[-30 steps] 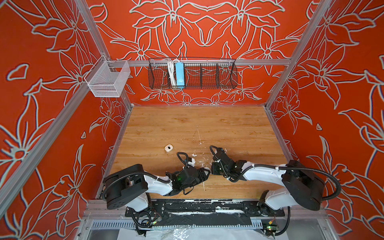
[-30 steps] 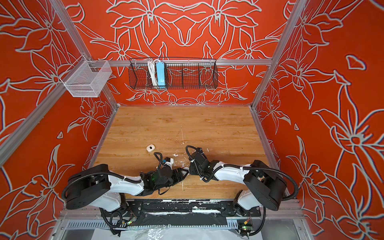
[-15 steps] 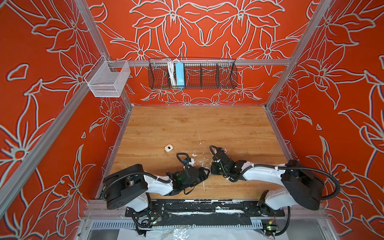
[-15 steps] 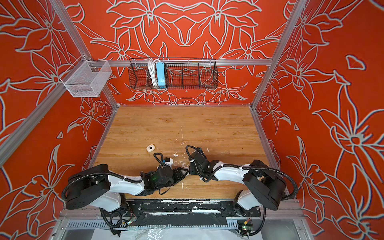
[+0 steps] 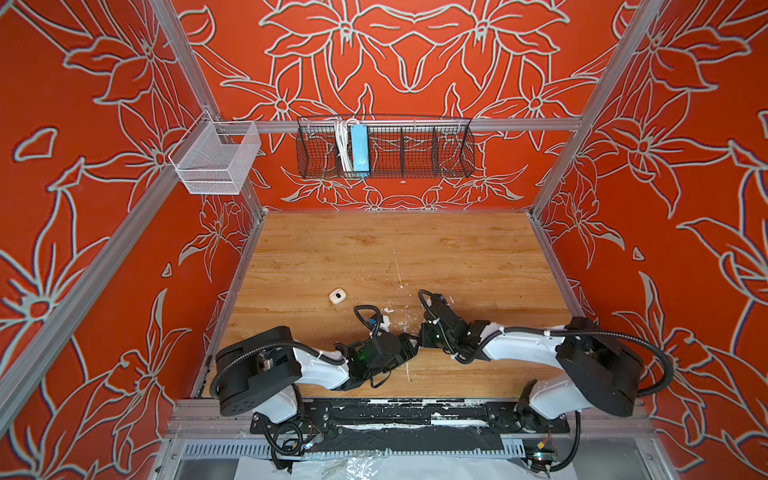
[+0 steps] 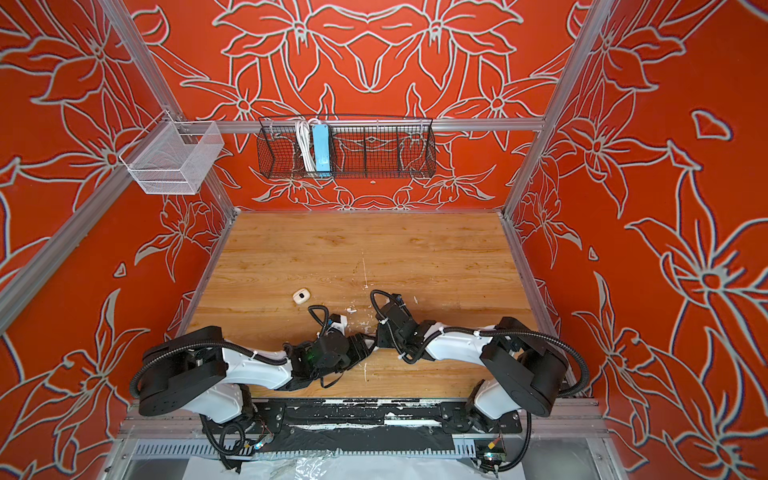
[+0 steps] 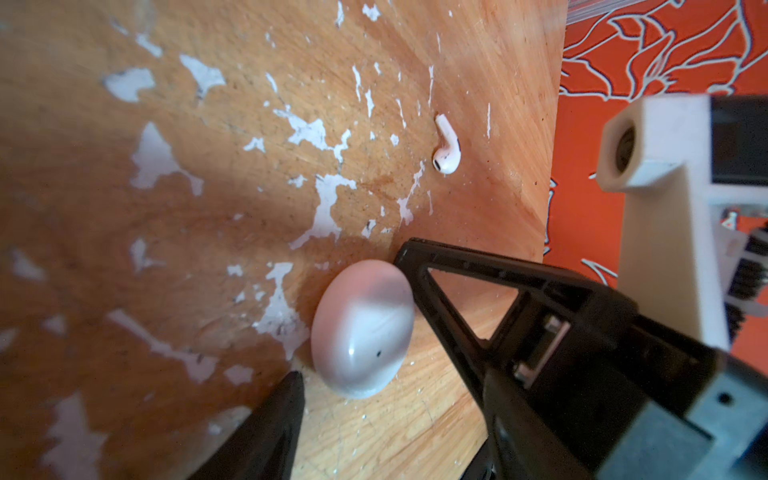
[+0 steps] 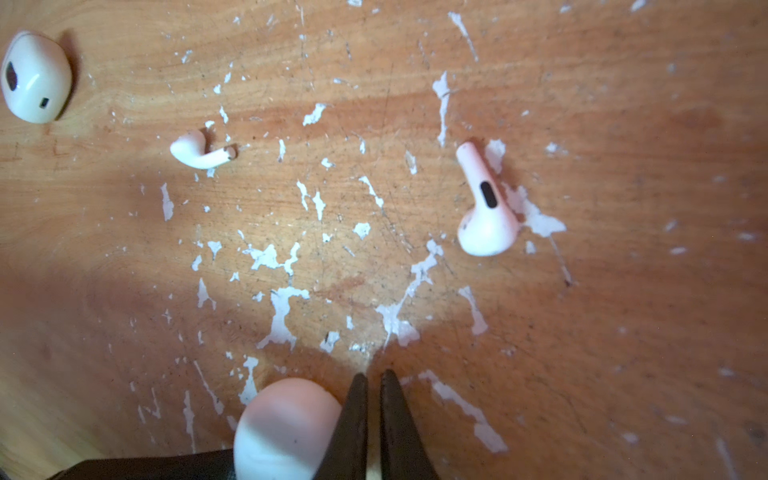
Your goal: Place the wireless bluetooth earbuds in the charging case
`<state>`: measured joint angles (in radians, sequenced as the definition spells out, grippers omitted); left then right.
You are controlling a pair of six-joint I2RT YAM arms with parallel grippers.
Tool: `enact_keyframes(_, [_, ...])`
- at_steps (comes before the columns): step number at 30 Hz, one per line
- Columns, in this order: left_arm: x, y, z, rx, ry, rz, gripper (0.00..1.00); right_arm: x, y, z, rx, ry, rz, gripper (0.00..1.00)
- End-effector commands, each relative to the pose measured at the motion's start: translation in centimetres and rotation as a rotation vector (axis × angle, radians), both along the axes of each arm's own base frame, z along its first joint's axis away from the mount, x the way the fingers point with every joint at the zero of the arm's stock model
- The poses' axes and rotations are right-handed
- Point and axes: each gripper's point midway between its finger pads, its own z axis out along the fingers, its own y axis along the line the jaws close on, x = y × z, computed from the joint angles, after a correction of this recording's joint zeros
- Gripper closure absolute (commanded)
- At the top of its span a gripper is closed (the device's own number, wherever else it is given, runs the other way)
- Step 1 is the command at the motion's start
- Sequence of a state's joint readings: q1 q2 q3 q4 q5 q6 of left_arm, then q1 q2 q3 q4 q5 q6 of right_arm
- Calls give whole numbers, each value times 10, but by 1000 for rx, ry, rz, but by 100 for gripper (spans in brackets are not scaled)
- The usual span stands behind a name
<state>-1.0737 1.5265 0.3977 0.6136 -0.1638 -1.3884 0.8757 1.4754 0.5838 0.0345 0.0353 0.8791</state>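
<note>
A closed, rounded white charging case [image 7: 362, 328] lies on the wooden table [image 5: 374, 257], at the mouth of my left gripper [image 7: 390, 386]. That gripper is open, with one fingertip [image 7: 293, 384] just beside the case and a gap on both sides. My right gripper [image 8: 370, 380] is shut and empty. Its tips rest on the table against the case [image 8: 286, 428]. Two white earbuds lie loose on the wood in the right wrist view: one earbud [image 8: 199, 151] farther off, the other earbud [image 8: 486, 208] nearer. The left wrist view shows an earbud [image 7: 446, 149] beyond the case.
A second small white case [image 5: 337, 296] [image 6: 301, 296] with a dark spot lies apart at the left, also in the right wrist view [image 8: 35, 77]. White paint flecks [image 8: 282, 307] cover the wood. Both arms crowd the table's front. Wire baskets [image 5: 384, 151] hang on the back wall.
The left gripper's fingers have drawn slightly closer together around the case. Both arms have moved slightly.
</note>
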Motion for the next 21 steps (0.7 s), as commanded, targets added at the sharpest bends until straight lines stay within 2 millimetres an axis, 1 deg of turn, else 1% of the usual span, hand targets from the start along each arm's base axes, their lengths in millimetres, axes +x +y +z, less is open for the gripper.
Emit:
enact_keyframes(1, [-20,36,-59,211,119,7,31,-5,-5,-9,-17,45,-18,88])
enact_keyframes(10, [-19,32,-65,215,126,3,32,-8,-2,-14,-19,55,-14,89])
enact_keyframes(21, [-18,23,-63,184,104,-31,34,-11,5,-19,-29,62,-7,90])
